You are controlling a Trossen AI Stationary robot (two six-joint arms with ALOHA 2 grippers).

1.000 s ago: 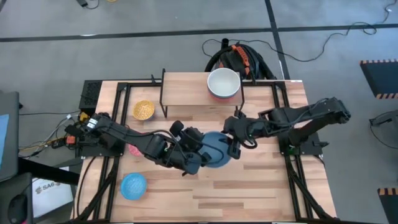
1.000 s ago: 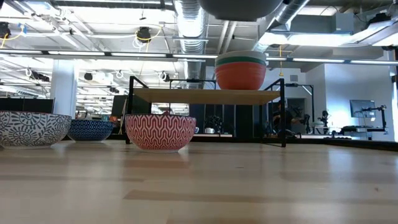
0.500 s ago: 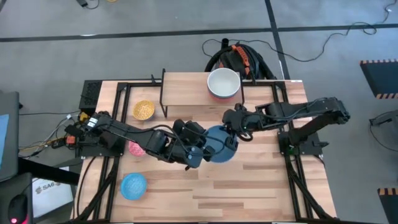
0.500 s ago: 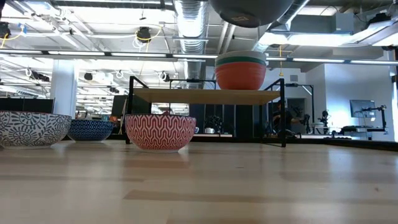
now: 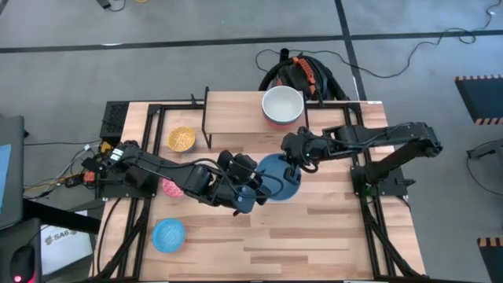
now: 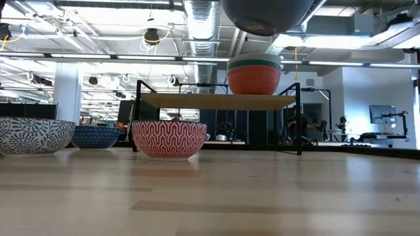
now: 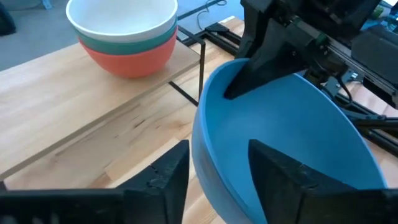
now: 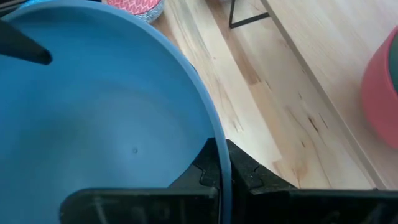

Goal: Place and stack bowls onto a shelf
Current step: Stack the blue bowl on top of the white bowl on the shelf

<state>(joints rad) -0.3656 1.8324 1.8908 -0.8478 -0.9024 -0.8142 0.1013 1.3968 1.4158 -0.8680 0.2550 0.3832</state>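
You have three stacked bowls (image 5: 282, 105) on the light-wood shelf (image 5: 236, 114); the right (image 5: 292, 161) gripper pinches the large blue bowl (image 5: 277, 179) aloft, the left is letting go of it; four wait.

The high view looks straight down on the whole surface (image 5: 314, 228). The low view looks level across it toward the shelf (image 6: 216, 100). Both wrist views sit close over the large blue bowl (image 7: 292, 143), which the high view shares.
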